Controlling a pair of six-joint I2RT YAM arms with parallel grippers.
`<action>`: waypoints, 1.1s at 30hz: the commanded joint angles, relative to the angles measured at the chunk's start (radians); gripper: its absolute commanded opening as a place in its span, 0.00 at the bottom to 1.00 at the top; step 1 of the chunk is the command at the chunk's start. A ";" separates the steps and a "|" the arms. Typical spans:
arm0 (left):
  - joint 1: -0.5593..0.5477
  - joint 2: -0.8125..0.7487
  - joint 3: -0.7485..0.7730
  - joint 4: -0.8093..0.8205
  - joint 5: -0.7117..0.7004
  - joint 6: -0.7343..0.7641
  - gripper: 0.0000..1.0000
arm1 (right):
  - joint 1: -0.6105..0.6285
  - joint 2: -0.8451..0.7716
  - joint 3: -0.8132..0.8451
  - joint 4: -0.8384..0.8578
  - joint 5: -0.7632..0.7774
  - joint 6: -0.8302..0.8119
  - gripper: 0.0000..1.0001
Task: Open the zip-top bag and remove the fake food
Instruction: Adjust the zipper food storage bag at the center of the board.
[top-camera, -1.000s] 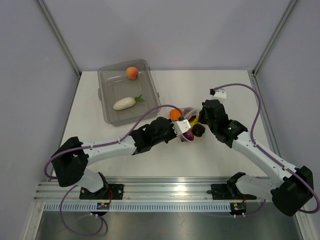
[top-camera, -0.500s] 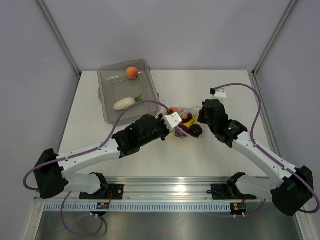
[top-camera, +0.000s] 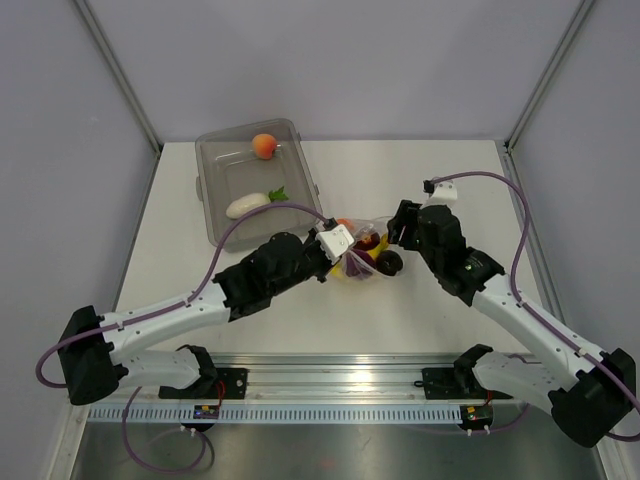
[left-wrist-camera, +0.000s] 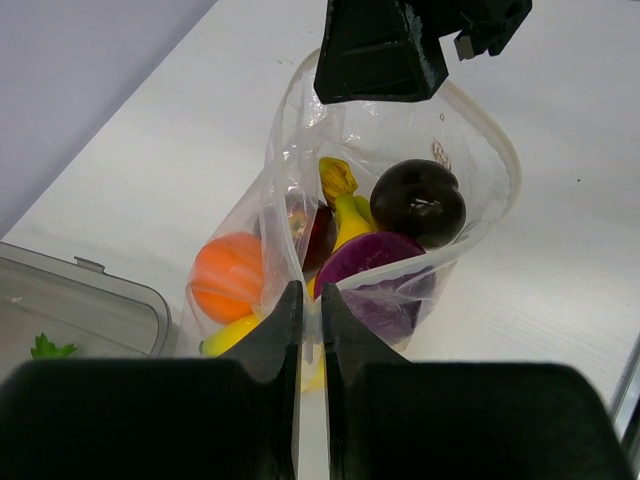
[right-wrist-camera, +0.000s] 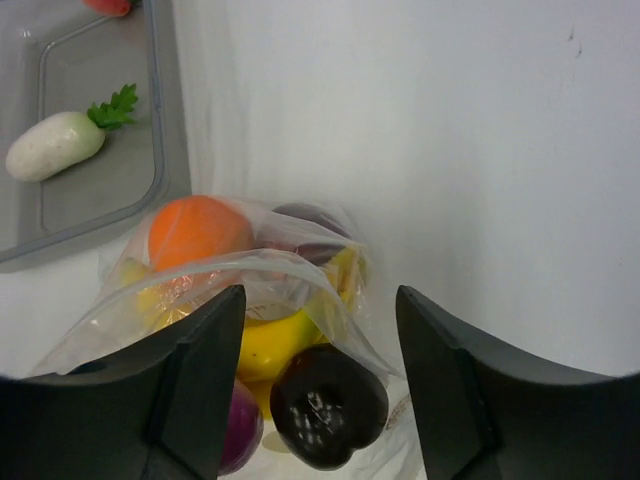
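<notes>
Mid-tabletop (top-camera: 460, 190), I clamp the left gripper (left-wrist-camera: 310, 300) on the zip-top bag (left-wrist-camera: 450, 140) lip, propping its mouth wide so the open right gripper (right-wrist-camera: 318, 300) can reach the fake food (left-wrist-camera: 418, 203).

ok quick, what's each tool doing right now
left tool: closed, pinching the zip-top bag edge
right tool: open, holding nothing, poised over the bag

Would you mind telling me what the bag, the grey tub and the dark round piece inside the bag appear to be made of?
Zip-top bag: thin clear plastic film, glossy; it crinkles and its contents show through.
Tub: seemingly rigid translucent grey plastic, with a moulded rim.
Dark round piece: probably hard plastic, glossy, given its sharp highlights.
</notes>
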 joint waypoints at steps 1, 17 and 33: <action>-0.004 -0.028 -0.051 0.124 -0.006 0.041 0.01 | -0.005 -0.022 -0.014 0.082 -0.086 -0.071 0.71; 0.024 -0.040 -0.145 0.264 -0.115 0.092 0.02 | -0.002 0.000 -0.125 0.355 -0.304 -0.329 0.85; 0.079 -0.050 -0.131 0.229 -0.011 -0.008 0.28 | 0.027 -0.031 -0.138 0.344 -0.428 -0.388 0.84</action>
